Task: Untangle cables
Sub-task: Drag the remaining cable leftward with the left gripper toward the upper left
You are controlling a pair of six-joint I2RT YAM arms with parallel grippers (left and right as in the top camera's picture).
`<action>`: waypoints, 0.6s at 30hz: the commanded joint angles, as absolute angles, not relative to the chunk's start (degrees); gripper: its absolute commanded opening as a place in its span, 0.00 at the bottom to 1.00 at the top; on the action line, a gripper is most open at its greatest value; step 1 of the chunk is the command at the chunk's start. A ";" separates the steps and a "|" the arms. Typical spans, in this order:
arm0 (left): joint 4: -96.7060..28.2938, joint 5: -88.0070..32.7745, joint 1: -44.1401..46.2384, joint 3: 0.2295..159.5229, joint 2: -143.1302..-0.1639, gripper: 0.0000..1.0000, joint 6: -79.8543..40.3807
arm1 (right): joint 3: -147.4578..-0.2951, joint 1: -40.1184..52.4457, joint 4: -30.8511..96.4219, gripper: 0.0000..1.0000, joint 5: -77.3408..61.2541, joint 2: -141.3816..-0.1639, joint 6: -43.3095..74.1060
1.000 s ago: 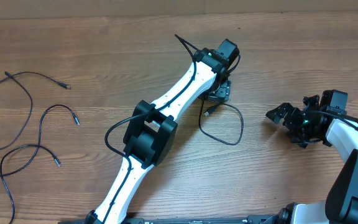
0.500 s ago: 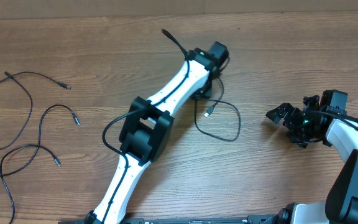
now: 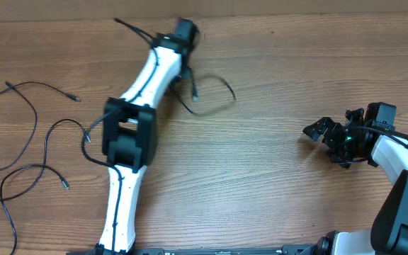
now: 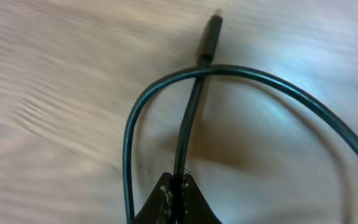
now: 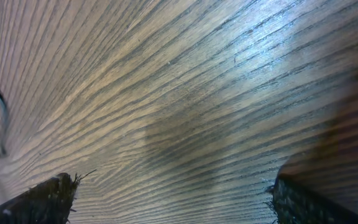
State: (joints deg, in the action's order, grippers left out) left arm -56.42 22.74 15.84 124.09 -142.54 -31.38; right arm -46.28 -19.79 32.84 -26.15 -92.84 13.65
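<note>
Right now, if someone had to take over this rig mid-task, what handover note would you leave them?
The left pincer is shut on one cable, which loops across itself near its plug end, toward the far side of the table.
The right pincer is open and empty, at the right side.
The other cables lie spread at the left edge, apart from the held one.
Done: one cable gripped, away from the rest.
Left: lay it out without the loop, then check the left strands for crossings.
</note>
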 commanded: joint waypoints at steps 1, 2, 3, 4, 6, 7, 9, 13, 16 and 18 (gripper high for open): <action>-53.19 28.91 9.26 123.85 -143.20 0.04 -29.71 | -46.04 -19.88 33.52 1.00 -24.03 -93.25 13.65; -52.77 28.93 7.66 123.85 -143.20 0.04 -29.71 | -46.04 -19.88 33.52 1.00 -24.01 -93.25 13.65; -52.51 28.91 6.26 123.85 -143.20 0.04 -29.74 | -46.02 -19.90 33.52 1.00 -24.01 -93.25 13.65; -52.38 28.91 4.54 123.85 -143.20 0.04 -29.76 | -46.04 -19.88 33.54 1.00 -24.01 -93.25 13.65; -52.47 28.69 0.80 123.85 -143.20 0.04 -29.76 | -46.04 -19.90 33.56 1.00 -24.03 -93.25 13.65; -52.84 28.45 -1.08 123.85 -143.20 0.04 -29.76 | -46.04 -19.88 33.56 1.00 -24.03 -93.25 13.65; -53.56 26.76 -3.97 123.85 -143.20 0.04 -29.76 | -46.04 -19.88 33.52 1.00 -24.03 -93.25 13.67; -53.80 19.42 -7.60 123.85 -143.20 0.71 -27.24 | -46.04 -19.88 33.52 1.00 -24.03 -93.25 13.67; -54.39 14.55 -9.15 123.92 -143.11 1.00 -24.38 | -46.04 -19.88 33.52 1.00 -24.03 -93.25 13.65; -56.01 13.30 -9.30 124.29 -142.61 1.00 -24.21 | -46.04 -19.88 33.54 1.00 -24.03 -93.25 13.65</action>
State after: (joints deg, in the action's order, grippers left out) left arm -54.65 18.31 -9.56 124.09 -142.56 -26.79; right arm -46.28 -19.79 32.97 -26.13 -92.86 13.65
